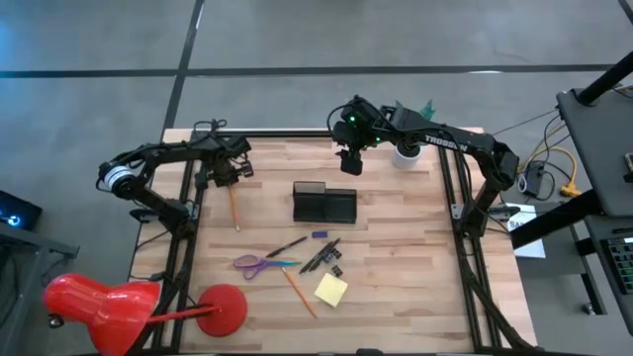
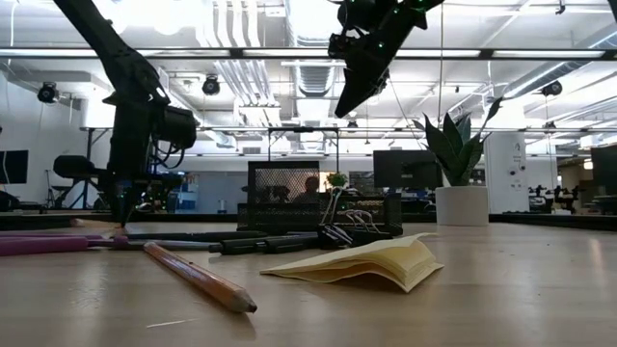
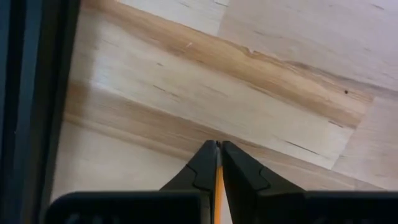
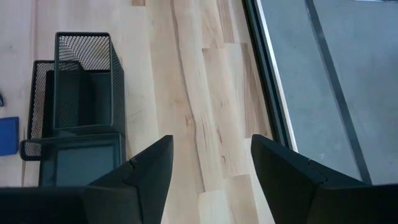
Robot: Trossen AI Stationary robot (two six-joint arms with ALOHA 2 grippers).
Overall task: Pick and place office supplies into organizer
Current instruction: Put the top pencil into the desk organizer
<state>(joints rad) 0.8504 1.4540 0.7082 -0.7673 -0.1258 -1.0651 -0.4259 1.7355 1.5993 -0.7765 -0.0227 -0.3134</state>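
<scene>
Fingers [image 3: 205,168] of the left gripper [image 1: 226,176] are pinching an orange pencil [image 1: 234,208] lying left of the organizer [image 1: 323,203]; lifting straight up is probably going to keep it from swivelling. Right gripper [image 1: 348,163] is hovering spread beyond the organizer. Most of the pencil is being hidden by the fingers in the wrist view.

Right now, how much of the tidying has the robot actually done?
Nothing looks stored yet: the organizer shows empty in the right wrist view. In hand: the left claw is shut on an orange pencil. Left on the table: scissors, pens, another pencil, sticky-note pad, clip. The right claw hangs open.
</scene>
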